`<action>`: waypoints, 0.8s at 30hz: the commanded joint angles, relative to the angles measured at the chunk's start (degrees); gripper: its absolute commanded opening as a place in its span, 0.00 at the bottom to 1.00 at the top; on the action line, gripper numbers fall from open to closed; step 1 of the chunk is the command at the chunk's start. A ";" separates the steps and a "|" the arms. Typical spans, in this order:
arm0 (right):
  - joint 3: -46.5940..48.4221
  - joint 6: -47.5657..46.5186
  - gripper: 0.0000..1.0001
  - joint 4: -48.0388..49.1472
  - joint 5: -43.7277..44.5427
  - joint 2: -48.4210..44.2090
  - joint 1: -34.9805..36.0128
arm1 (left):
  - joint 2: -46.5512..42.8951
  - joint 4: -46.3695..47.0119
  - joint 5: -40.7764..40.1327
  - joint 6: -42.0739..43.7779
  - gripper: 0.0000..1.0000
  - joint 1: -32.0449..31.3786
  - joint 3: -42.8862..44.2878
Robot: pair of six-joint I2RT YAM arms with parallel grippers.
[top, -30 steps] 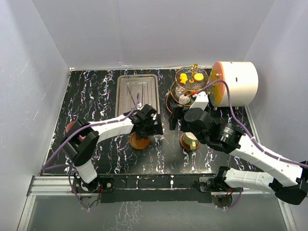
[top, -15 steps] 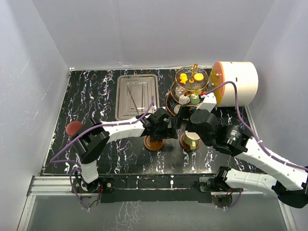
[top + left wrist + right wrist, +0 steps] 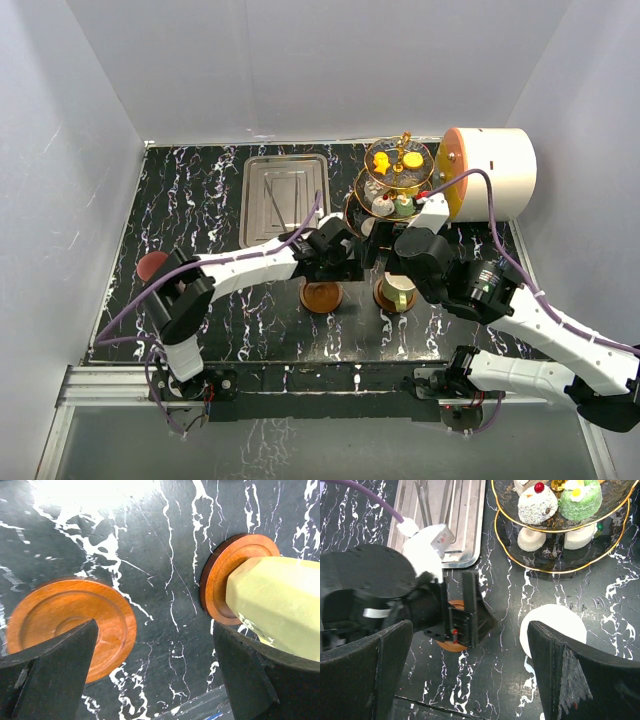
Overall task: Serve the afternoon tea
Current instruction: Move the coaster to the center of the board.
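Top camera high behind arms looking down, wrist cameras close, downward, all sharing saucer (image 3: 321,296)

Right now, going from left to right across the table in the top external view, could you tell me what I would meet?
maroon cup → empty brown saucer → cream cup on its own saucer → white cylinder with orange end. The steel tray and tiered stand overlap these, so they are left out.

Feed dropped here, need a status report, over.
Left gripper and right gripper open, empty. One saucer bare; cream cup on the other saucer. Maroon cup far left. Grippers crowd each other.
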 commanded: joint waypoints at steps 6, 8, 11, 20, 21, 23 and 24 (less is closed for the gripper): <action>-0.82 -0.09 0.98 4.67 -1.12 -1.81 -0.07 | -15.96 -7.74 -10.95 -0.46 0.99 2.34 -6.41; -1.25 -0.47 0.99 5.90 -2.40 -1.67 -0.05 | -18.70 -8.19 -10.33 -1.58 0.99 4.32 -10.13; -1.54 -0.78 0.98 7.36 -4.37 -1.18 -0.03 | -22.78 -6.58 -6.61 -2.87 0.99 8.01 -16.16; -1.26 -0.87 0.98 8.36 -5.94 0.29 -0.04 | -28.04 4.06 0.85 -7.42 0.99 9.35 -27.62; -1.31 -0.87 0.98 8.40 -6.02 0.37 -0.05 | -26.95 4.99 1.85 -7.59 0.99 9.41 -27.76; -1.39 -0.89 0.98 8.41 -6.06 0.54 -0.05 | -25.06 7.58 3.82 -7.92 0.99 9.36 -27.96; -1.45 -0.88 0.98 8.45 -6.11 0.59 -0.11 | -24.56 8.63 4.51 -8.13 0.99 9.37 -27.95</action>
